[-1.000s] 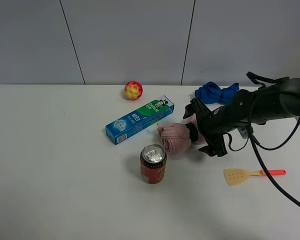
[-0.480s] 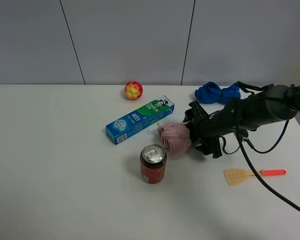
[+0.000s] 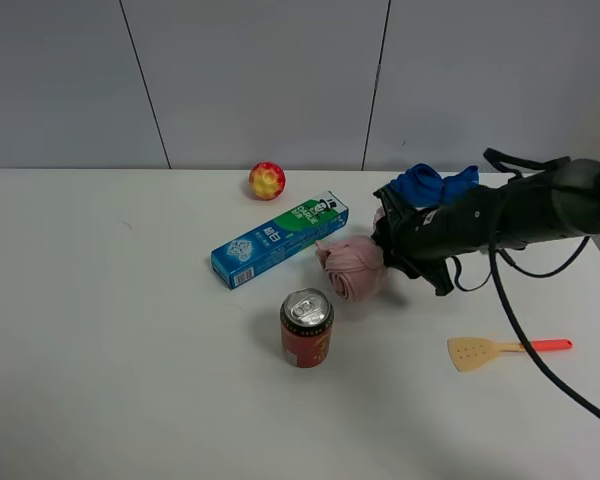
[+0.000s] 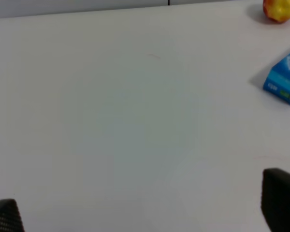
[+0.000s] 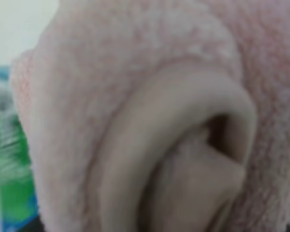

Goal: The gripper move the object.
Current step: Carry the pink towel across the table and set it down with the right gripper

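1. Closely wrapped, the right pincer (image 3: 390,248) holds the towel (image 3: 348,268). Its black fingers clasp the middle of the roll, so mainly the left, spiral end shows in the high view.
2. Right up against its wrist camera, the towel fills nearly the whole picture as blurred pink pile with a folded inner curl. A green and blue smear at the edge is the box (image 5: 9,164).
3. Behind the pincer, the dark grey arm (image 3: 525,212) runs off to the right edge, with black cables looping down from it toward the near right.
4. Placed a little right of the tabletop's (image 3: 130,320) middle, the towel lies just near and right of the box's right end. Whether it rests on the surface or hangs just off it cannot be told.
5. Nearer and slightly left of the towel stands the red can (image 3: 306,328), upright and close to it but apart.
6. Farther back, the blue cloth (image 3: 432,184) lies just behind the arm's wrist, and a red-yellow ball (image 3: 267,181) sits at the far edge, left of the box's far end.
7. Near and right of the pincer, a spatula (image 3: 480,351) lies flat, its red handle pointing right.
8. Elsewhere, the left pincer (image 4: 142,212) shows only in its own wrist view, where two dark fingertips stand wide apart over bare tabletop and grasp nothing.
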Robot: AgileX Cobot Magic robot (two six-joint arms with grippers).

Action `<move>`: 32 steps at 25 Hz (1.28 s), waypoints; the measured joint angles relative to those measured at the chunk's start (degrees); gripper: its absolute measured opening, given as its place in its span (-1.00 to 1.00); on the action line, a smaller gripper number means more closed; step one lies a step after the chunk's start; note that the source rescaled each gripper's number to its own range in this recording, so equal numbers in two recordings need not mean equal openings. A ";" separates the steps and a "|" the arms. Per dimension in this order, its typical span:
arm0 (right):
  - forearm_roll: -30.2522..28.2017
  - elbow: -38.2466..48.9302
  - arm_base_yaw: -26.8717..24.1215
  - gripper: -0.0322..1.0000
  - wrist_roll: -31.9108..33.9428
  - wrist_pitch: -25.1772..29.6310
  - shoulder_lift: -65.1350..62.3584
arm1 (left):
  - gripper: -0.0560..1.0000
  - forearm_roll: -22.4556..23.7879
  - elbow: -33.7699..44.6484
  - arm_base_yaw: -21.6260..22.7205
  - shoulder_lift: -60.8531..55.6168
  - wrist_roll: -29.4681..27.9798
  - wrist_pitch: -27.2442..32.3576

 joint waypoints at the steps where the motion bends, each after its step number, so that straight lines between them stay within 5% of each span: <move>1: -1.62 0.00 0.05 -0.94 -2.27 0.05 -2.48 | 1.00 0.00 0.00 0.00 0.00 0.00 0.00; 13: -8.36 -1.45 9.03 -0.94 -33.51 4.50 -31.03 | 1.00 0.00 0.00 0.00 0.00 0.00 0.00; 22: -8.36 -27.91 18.99 -0.94 -49.23 24.96 -21.75 | 1.00 0.00 0.00 0.00 0.00 0.00 0.00; 32: -3.93 -62.91 24.11 -0.94 -62.19 52.78 8.88 | 1.00 0.00 0.00 0.00 0.00 0.00 0.00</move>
